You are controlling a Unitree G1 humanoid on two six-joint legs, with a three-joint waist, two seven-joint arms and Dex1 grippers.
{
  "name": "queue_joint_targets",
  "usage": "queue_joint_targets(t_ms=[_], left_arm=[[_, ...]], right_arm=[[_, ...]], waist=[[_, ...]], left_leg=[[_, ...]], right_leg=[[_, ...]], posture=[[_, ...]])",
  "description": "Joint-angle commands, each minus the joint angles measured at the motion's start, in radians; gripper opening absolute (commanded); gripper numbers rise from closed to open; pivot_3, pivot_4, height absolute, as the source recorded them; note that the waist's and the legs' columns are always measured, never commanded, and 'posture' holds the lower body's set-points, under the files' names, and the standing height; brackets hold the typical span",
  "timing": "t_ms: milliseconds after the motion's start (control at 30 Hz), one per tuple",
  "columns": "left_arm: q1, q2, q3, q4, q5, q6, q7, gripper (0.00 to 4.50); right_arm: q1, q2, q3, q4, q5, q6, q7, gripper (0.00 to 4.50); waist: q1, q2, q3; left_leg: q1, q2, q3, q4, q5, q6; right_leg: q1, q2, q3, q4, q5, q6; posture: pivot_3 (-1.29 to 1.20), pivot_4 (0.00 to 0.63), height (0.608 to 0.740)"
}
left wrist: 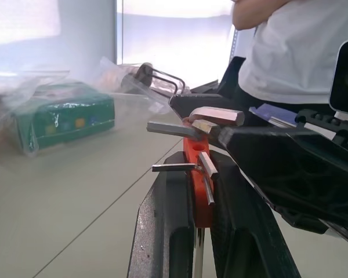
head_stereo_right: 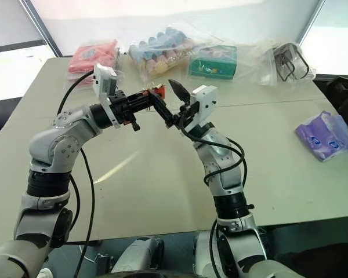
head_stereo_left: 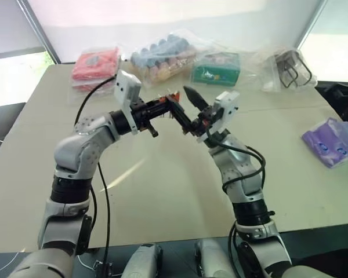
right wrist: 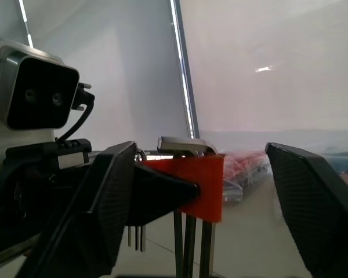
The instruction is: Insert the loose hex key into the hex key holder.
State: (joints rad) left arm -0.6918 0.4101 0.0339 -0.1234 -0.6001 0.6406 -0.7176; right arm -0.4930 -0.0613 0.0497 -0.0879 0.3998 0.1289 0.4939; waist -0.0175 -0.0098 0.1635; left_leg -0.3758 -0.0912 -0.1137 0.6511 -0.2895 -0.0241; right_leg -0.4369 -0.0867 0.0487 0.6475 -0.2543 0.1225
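Above the near half of a pale table (head_stereo_left: 162,197), both robot arms meet at mid-height, grippers nearly tip to tip. L gripper (head_stereo_left: 175,110), reaching in from the robot's left, is clenched on the hex key holder (left wrist: 198,174), an orange-red plastic block pinched upright betw. its two black fingers (left wrist: 168,226); several short grey keys fan out of the block's top and side, plus longer shanks hanging below it in the R wrist view. R gripper (right wrist: 203,191) sits just beside the block w/ jaws spread wide, one black finger (right wrist: 310,202) well clear on one side, the other near the L gripper's tip; nothing is betw. them but the holder, which they frame w/o clearly touching. Loose hex key: can't pick it out as a separate piece. One longer silver key (left wrist: 217,116) lies across the top of the block, so my guess is the key is already seated or nearly so, and the R gripper has let go; whether it's pushed fully home can't be told. What's left, prob.: confirm seating, back the R arm off. Farther back on the table: purple packet (head_stereo_left: 332,142) at the robot's right, then bagged items along the far edge, incl. a green box (head_stereo_left: 216,67) and a red packet (head_stereo_left: 95,65). A person in a white shirt (left wrist: 296,52) stands beyond.
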Motion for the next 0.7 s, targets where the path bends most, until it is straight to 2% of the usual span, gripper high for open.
queue_joint_targets(t_ms=[33,233,367,500,700], left_arm=[[-0.014,-0.003,0.018,-0.032,-0.008,-0.024,-0.004,0.0],[-0.012,-0.04,0.007,-0.015,-0.019,-0.016,-0.004,0.0],[-0.003,-0.126,-0.01,0.04,-0.069,0.05,0.006,0.0],[0.008,-0.188,-0.055,0.077,-0.069,0.082,-0.01,0.0],[-0.005,-0.338,-0.06,0.261,-0.089,0.178,0.037,0.0]], right_arm=[[0.047,-0.061,-0.045,-0.121,0.025,0.034,0.001,4.44],[0.177,-0.182,-0.145,-0.245,0.093,0.111,0.001,4.44],[0.278,-0.273,-0.229,-0.266,0.101,0.123,0.016,4.44],[0.294,-0.305,-0.257,-0.254,0.096,0.117,0.009,4.44],[0.318,-0.329,-0.284,-0.232,0.072,0.098,-0.001,4.44]], waist=[[0.003,0.0,0.0],[0.002,0.0,0.0],[0.007,0.0,0.0],[0.003,0.0,0.0],[0.006,-0.001,0.0]], left_leg=[[0.0,0.0,0.0,0.0,0.0,0.0],[0.0,0.0,0.0,0.0,0.0,0.0],[0.001,0.0,0.0,0.0,0.0,0.0],[0.001,0.0,0.002,0.002,-0.001,0.001],[0.001,0.0,0.002,0.002,0.0,0.001]], right_leg=[[0.0,0.0,0.0,0.0,0.0,0.0],[0.001,0.0,0.0,-0.001,0.0,0.0],[0.002,0.0,0.0,-0.001,0.0,0.0],[0.003,0.0,0.0,-0.002,0.0,0.0],[0.003,0.0,0.0,-0.002,0.0,0.0]], posture=[[0.0,0.15,0.74],[0.0,0.15,0.74],[0.0,0.15,0.74],[0.0,0.15,0.74],[0.0,0.15,0.74]])
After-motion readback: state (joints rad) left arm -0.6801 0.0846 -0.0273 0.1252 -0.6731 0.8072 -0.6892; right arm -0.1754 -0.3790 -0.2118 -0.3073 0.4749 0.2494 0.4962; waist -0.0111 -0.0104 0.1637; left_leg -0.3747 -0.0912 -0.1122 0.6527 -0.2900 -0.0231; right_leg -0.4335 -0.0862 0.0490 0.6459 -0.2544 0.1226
